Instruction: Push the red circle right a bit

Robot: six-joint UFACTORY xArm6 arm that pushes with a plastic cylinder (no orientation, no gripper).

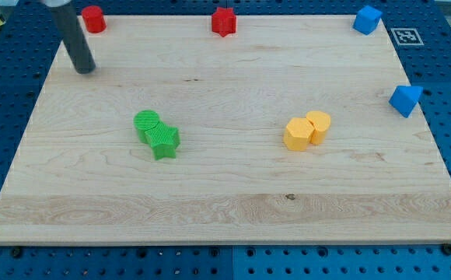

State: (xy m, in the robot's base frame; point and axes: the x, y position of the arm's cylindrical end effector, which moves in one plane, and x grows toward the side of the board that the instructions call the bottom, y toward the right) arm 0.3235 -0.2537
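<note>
The red circle (93, 19) is a short red cylinder at the board's top left corner. My tip (85, 70) rests on the board below it and slightly to its left, apart from it. The dark rod rises from the tip toward the view's top left. A red star (223, 22) stands at the top edge near the middle.
A green circle (147, 123) touches a green star (163, 141) left of centre. Two yellow blocks (306, 129) touch right of centre. A blue cube (367, 19) sits at the top right and a blue triangle (405, 99) at the right edge of the wooden board (225, 202).
</note>
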